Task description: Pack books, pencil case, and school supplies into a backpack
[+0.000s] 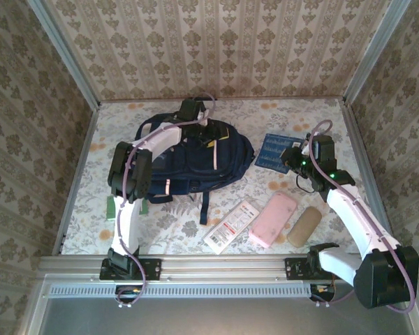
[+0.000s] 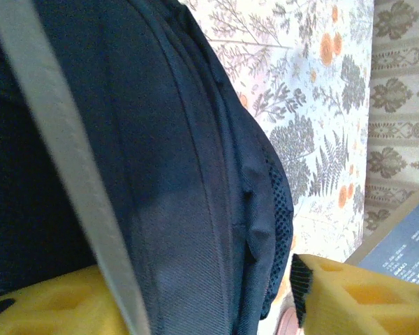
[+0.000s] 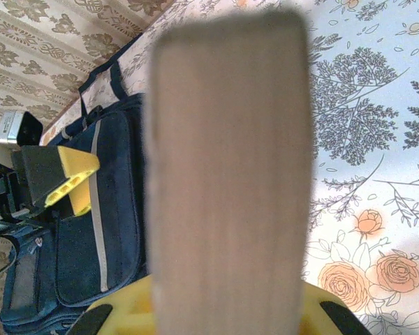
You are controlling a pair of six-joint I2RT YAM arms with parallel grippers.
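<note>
Top external view: the large navy blue fabric backpack with pale stripes lies in the middle of the floral-patterned worktop, its dark straps trailing toward the near edge. The left arm reaches over it, and the left gripper sits at the far upper part of the bag. In the left wrist view, the yellow fingers of that gripper stand apart with the backpack's navy fabric and a grey stripe between them. I cannot tell whether they are pressing on it.

The right gripper is just right of the backpack and holds the dark navy book with pale print. In the right wrist view, the gripper is narrow and clamped on the book, whose tan page edge faces the camera. The backpack lies beyond it.

In a row near the front edge lie the long flat white packet with red print, the pink rectangular soft pouch and the tan cylindrical pouch. None of them touches either gripper. The small green booklet lies at the left edge, beside the left arm.
</note>
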